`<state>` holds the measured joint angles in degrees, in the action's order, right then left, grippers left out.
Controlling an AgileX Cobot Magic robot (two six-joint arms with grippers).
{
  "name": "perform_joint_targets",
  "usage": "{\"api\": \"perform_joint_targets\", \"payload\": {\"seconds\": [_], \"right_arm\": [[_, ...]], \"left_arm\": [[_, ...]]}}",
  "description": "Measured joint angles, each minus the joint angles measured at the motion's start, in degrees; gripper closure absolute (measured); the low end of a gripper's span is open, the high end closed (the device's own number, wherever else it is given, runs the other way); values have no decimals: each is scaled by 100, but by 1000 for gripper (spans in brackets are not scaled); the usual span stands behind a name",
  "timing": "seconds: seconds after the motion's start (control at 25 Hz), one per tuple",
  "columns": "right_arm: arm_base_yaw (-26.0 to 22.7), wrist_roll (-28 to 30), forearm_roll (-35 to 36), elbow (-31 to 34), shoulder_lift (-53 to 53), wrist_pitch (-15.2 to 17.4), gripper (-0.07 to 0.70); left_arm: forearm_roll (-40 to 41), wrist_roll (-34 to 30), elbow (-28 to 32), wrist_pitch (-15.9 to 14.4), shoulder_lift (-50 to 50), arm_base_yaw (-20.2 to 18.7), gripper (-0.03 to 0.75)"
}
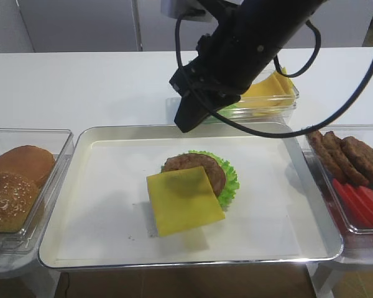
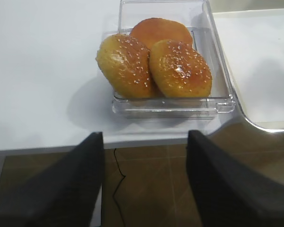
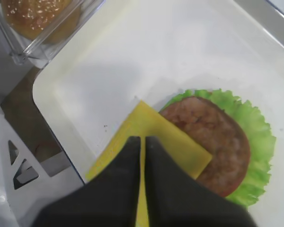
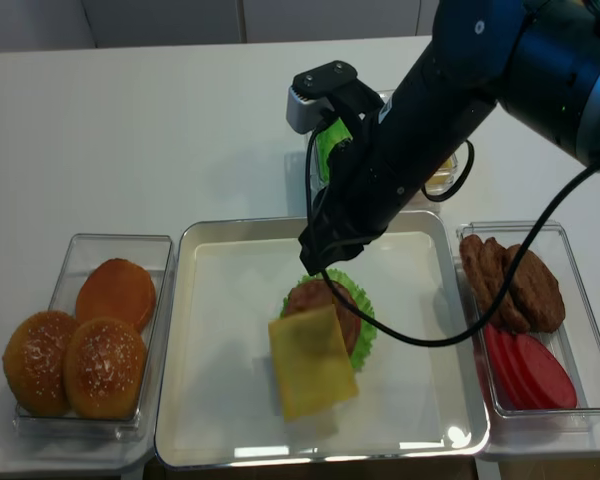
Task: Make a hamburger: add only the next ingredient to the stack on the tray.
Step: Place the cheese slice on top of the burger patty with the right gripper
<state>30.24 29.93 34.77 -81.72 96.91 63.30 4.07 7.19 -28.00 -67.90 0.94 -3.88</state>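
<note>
The yellow cheese slice (image 1: 183,200) lies on the tray (image 1: 99,205), and its far corner overlaps the front-left part of the stack. The stack is a brown patty (image 1: 202,166) on a green lettuce leaf (image 1: 231,177) at the tray's middle. My right gripper (image 3: 143,138) is shut and empty above the cheese slice (image 3: 146,123), with yellow showing in the thin gap between the black fingers. The right arm reaches down from the back right. My left gripper (image 2: 144,135) is open and holds nothing, off the table's front edge before the bun tub.
A clear tub of sesame buns (image 1: 18,186) stands left of the tray. A tub of more cheese slices (image 1: 273,90) sits behind the tray. At the right, a tub holds dark patties (image 1: 351,158) and red strips (image 1: 363,202).
</note>
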Motion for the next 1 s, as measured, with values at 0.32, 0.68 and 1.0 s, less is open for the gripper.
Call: {"api": "perform_joint_targets", "payload": {"seconds": [0.32, 0.68, 1.0], "right_arm": [[0, 0, -239, 0, 0, -39, 606], [0, 0, -239, 0, 0, -39, 606], [0, -74, -242, 0, 0, -68, 606]], "left_arm": [[0, 0, 0, 0, 0, 0, 304], [0, 0, 0, 0, 0, 0, 304], [0, 0, 0, 0, 0, 0, 304]]}}
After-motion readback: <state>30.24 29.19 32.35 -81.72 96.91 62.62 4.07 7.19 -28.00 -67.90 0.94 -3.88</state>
